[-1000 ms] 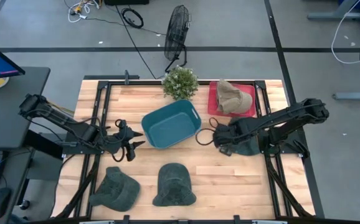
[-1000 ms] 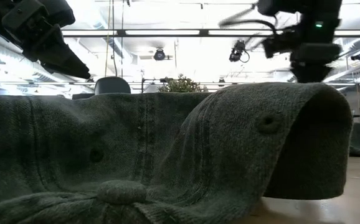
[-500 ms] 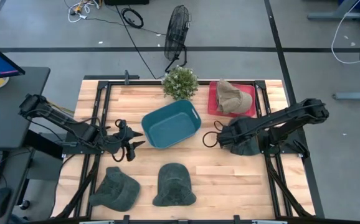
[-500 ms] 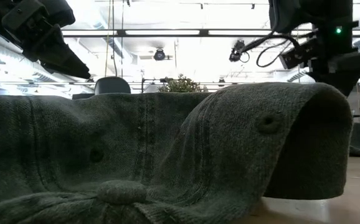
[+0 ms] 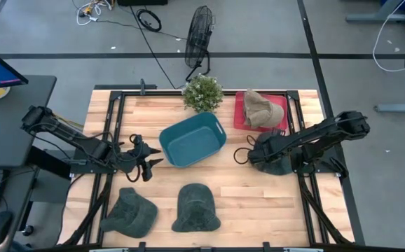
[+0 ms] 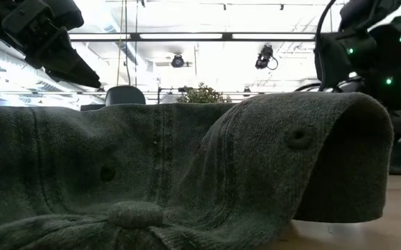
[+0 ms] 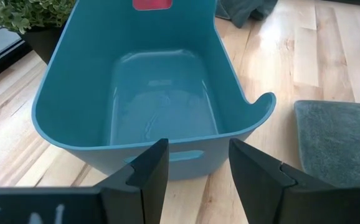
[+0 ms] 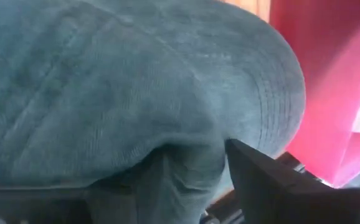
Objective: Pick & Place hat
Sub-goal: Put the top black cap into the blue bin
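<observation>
Four hats in view. Dark green hat (image 5: 278,165) lies on the worktop (image 5: 258,196) near its right edge, directly under the right pincer (image 5: 258,155); wrist view shows fabric (image 8: 136,81) bunched against one finger (image 8: 273,180), but whether the fingers pinch it cannot be told. Red tray (image 5: 240,117) sits just beyond this pincer, carrying a tan hat (image 5: 262,108). Teal bin (image 5: 192,140) lies to its left, bare wood between. Left pincer (image 5: 148,162) hovers just beside the bin's near wall (image 7: 136,149), fingers (image 7: 152,174) spread, holding nothing. Two more green hats (image 5: 195,208) lie toward the front edge, near it. Potted plant (image 5: 202,92) stands behind the bin.
</observation>
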